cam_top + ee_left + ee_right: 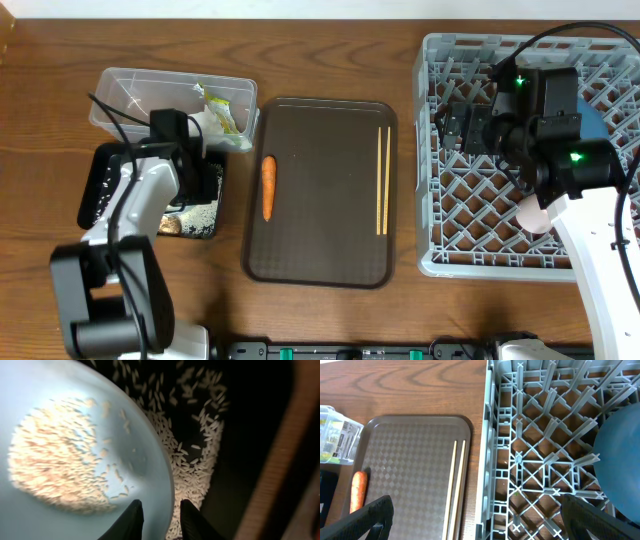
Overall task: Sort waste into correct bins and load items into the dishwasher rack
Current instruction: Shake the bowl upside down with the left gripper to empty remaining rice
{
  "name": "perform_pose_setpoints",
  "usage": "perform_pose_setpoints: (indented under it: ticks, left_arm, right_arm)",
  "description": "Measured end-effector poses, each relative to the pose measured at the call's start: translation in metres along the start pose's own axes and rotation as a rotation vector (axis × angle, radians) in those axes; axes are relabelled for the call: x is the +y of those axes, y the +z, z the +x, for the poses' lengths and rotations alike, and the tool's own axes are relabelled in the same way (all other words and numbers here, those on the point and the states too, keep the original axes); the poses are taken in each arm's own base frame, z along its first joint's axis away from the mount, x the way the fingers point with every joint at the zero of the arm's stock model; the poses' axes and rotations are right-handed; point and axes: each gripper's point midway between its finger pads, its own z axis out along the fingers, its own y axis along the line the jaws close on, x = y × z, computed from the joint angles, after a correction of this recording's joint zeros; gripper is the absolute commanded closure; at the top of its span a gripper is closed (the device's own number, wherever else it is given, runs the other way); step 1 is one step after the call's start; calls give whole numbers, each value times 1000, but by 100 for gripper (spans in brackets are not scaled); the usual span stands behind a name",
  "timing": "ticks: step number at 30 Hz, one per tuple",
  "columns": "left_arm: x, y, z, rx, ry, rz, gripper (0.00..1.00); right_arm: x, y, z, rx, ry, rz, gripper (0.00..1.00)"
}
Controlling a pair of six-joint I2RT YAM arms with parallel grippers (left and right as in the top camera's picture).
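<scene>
– Left gripper (161, 521) first, at the far left: fingers (131, 521) part open at the light blue cup (75, 420), its rim loose between them.
– And that cup is tipped, with rice (55, 465) clinging to the inside.
– Yes, and right under it sits the black tray (93, 195), with more rice scattered over its floor. A brown lump (170, 227) lies at the tray's near edge.
– What's behind the tray?
– Clear tub (125, 90), just behind it, with a yellow-green wrapper (222, 110) leaning at its right end.
– Over to the middle now.
– Brown tray (320, 245) flat on the table (330, 50). The carrot (268, 187) lies lengthwise on its left side. The chopsticks (382, 180) lie side by side along its right side, well apart from the carrot.
– Then the rack on the right.
– Grey rack (450, 235), just beside the brown tray. Right gripper (476, 502) hovers over the rack's left part, jaws spread wide with nothing between them.
– Anything loaded in there?
– The blue plate (620, 455) is in the rack towards the right, partly hidden by the arm from above. Something pale pink (530, 213) shows in the rack at the arm's edge. I cannot tell whether that is the pink cup.
</scene>
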Motion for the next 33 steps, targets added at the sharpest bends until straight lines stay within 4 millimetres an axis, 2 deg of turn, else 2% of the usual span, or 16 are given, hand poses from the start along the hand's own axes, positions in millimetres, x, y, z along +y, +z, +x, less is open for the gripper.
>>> perform_pose_setpoints:
  ticks: [1,3,16,19,25,29,33]
  left_arm:
    - [0,3,1,10,0,0,85]
    - [0,5,1,12,4,-1,89]
    - [0,10,-2,7,7,-3,88]
    - [0,12,-3,6,7,-4,94]
    - [1,11,-3,10,15,-10,94]
    - [-2,2,5,56,7,9,94]
    - [-5,-24,2,37,-2,32,94]
  right_arm:
    - [0,0,1,2,0,1,1]
    - [0,0,1,4,1,1,1]
    - [-1,0,3,10,1,2,1]
    - [-1,0,3,10,1,2,1]
    - [-1,0,5,20,2,5,1]
    - [-1,0,6,25,3,6,1]
    - [-1,0,6,25,3,6,1]
